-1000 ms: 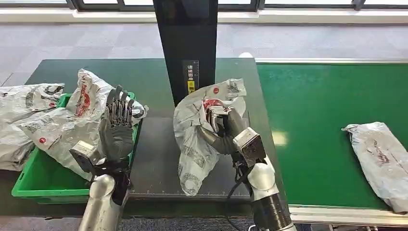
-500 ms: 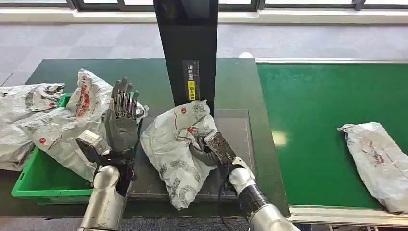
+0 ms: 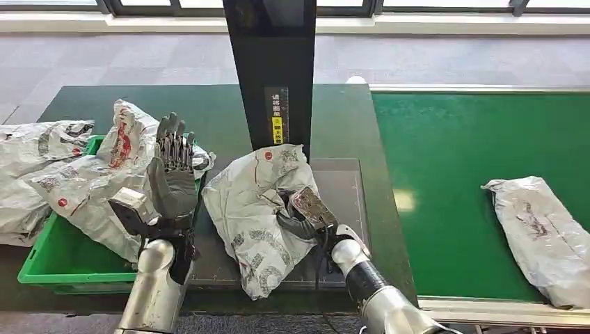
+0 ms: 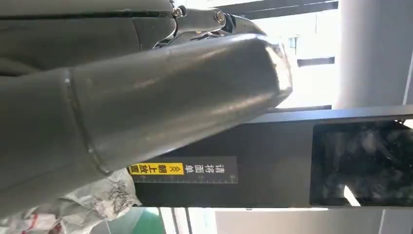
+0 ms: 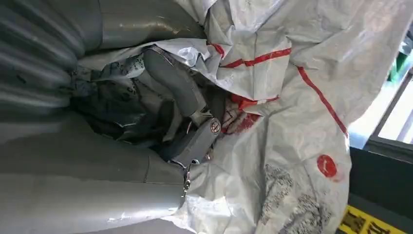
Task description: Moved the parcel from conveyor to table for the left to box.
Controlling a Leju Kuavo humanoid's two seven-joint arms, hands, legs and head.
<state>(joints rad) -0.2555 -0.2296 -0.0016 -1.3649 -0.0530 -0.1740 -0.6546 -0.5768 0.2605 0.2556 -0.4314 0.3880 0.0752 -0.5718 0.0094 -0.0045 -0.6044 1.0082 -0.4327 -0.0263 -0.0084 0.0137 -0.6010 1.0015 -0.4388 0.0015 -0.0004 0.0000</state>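
The green conveyor (image 3: 473, 181) fills the 3 o'clock side of the head view, with a grey plastic-wrapped parcel on the belt (image 3: 539, 233) lying near its 4 o'clock edge. The dark counter (image 3: 209, 111) takes the 9 o'clock side, a black post (image 3: 271, 69) with a yellow label rising at 12 o'clock. In the middle of the counter, on a dark mat just below the post, lies the parcel (image 3: 254, 209): a crumpled grey-white poly bag with red lines, a red dot and black print, its lower end drooping toward 6 o'clock. At 8 o'clock a green bin (image 3: 49, 268) holds more grey bagged parcels (image 3: 83, 184), heaped so they spill over its rim. The right robot hand (image 3: 300, 214) grips the parcel at its 3 o'clock side; the right wrist view shows its fingers (image 5: 180, 87) curled into folds of the bag. The left robot hand (image 3: 170, 174) stands upright between bin and parcel, palm spread wide, holding nothing and touching neither
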